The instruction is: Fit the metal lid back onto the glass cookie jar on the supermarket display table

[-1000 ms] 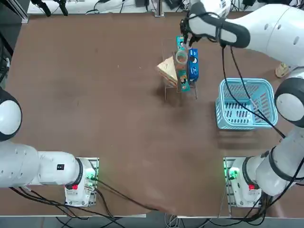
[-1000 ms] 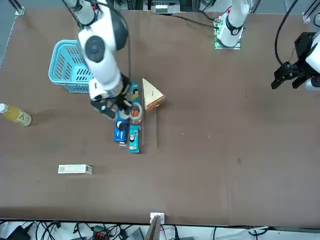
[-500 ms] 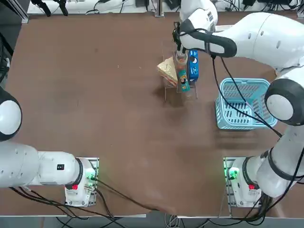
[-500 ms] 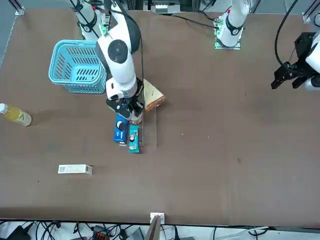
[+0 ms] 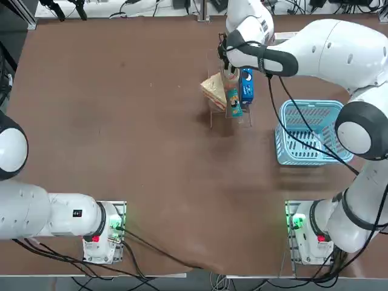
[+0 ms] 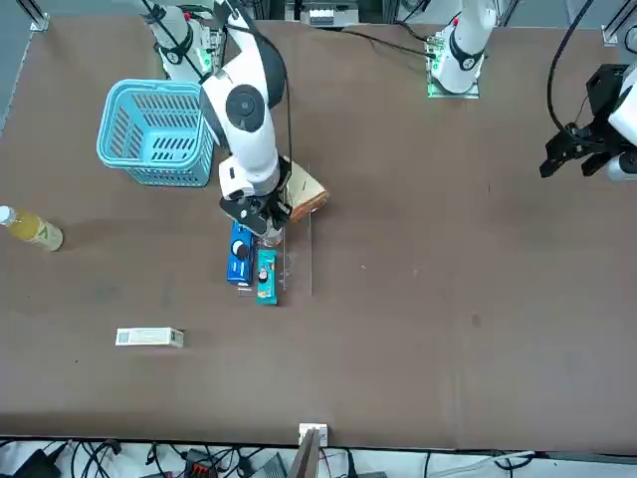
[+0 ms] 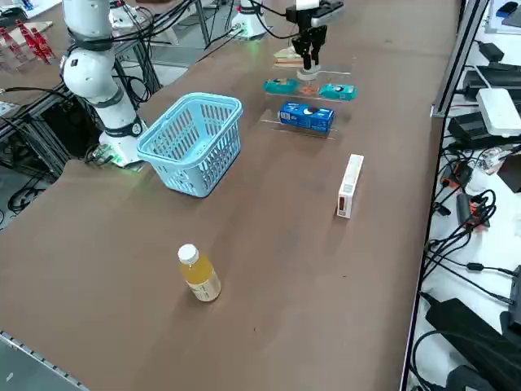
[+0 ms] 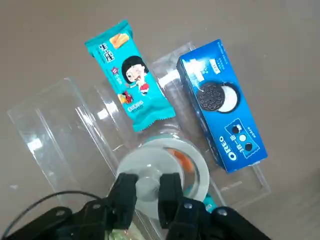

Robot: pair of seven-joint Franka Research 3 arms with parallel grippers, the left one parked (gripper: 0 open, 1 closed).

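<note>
A: Right end effector (image 8: pixel 151 186), closed on the central knob of the metal lid (image 8: pixel 139 162). One second ago the top view showed the round rim of the glass cookie jar exposed; now the arm has moved over it and covers much of it.

B: And the jar?

A: Glass cookie jar (image 8: pixel 202 172), upright on the clear rack (image 8: pixel 55 125), which stands on the brown tabletop (image 5: pixel 121 151). Contents orange-brown. A teal snack pack (image 8: pixel 130 75) and a blue cookie box (image 8: pixel 222 107) lie beside it.

B: From where I stand, the lid looks nearly home. Is it seated?

A: I should judge not. In the wrist view the disc overlaps the mouth off-centre, and a crescent of opening shows along one side. Whether lid and rim touch, I cannot tell.

B: What does the shift mean for the task?

A: Transport appears nearly complete; alignment remains. The next move probably calls for a small sideways correction, then a gentle lowering. Pressed down too early, the lid could catch the rim and tilt, or nudge the jar.
</note>
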